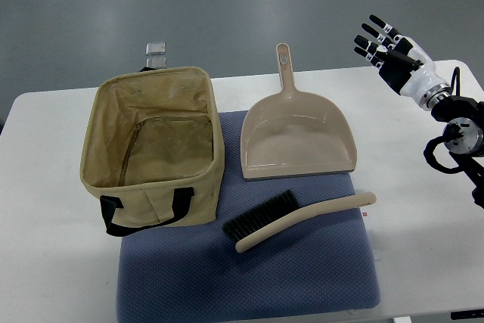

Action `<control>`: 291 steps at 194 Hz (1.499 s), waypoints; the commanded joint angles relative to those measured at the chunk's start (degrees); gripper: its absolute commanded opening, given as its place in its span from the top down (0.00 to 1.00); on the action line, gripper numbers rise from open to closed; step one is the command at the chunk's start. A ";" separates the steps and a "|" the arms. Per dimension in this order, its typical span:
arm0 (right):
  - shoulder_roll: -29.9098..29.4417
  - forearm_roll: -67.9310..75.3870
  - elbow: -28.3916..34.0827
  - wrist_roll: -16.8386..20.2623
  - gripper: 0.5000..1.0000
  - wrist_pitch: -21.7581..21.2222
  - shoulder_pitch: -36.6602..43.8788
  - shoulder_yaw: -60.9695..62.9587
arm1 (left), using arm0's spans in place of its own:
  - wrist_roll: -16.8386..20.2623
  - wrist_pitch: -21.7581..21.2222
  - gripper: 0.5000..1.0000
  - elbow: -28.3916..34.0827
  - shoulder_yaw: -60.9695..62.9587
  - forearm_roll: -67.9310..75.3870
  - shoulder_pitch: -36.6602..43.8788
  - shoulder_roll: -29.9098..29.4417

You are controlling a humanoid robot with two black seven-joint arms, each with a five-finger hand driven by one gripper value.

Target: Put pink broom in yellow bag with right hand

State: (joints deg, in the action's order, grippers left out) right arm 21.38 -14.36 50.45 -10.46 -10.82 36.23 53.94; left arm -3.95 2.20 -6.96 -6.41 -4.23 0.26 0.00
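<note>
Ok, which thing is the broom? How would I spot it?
Find the blue mat on the white table. The broom lies across it, just in front of the dustpan. It's the only thing with black bristles.

surface: white table [45,262] — on it: blue mat [302,277] | yellow bag [155,153] partly on mat

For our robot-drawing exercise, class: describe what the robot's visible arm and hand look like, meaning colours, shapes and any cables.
Only the right hand shows, at the picture's right edge. Its fingers are black with white segments near the tips, on a black palm. Behind it comes a white rounded wrist with a silver ring, then black rounded joint parts with a thin black cable looping alongside.
</note>
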 commanded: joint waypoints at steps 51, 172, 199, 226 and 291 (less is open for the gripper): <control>1.38 0.30 0.00 0.27 0.14 -2.27 0.34 -1.03 | -0.01 0.00 0.00 0.02 0.00 0.01 0.00 0.00; 9.91 0.74 0.35 -0.79 0.15 -7.28 3.68 -9.55 | -0.01 0.00 0.00 0.02 0.00 0.01 0.00 0.00; 13.42 0.30 1.14 -3.16 0.15 -9.65 5.26 -13.68 | -0.01 0.00 0.00 0.02 0.00 0.01 0.00 0.00; 18.78 -1.19 3.69 -5.97 0.15 -12.90 8.07 -21.41 | -0.01 0.00 0.00 0.02 0.00 0.01 0.00 0.00; 27.05 -27.38 16.43 -13.44 0.17 -12.29 10.09 -30.12 | -0.01 0.00 0.00 0.02 0.00 0.01 0.00 0.00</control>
State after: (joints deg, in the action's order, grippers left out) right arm 46.69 -32.78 62.84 -22.68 -23.89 46.26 25.10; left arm -3.96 2.20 -6.95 -6.42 -4.22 0.27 0.00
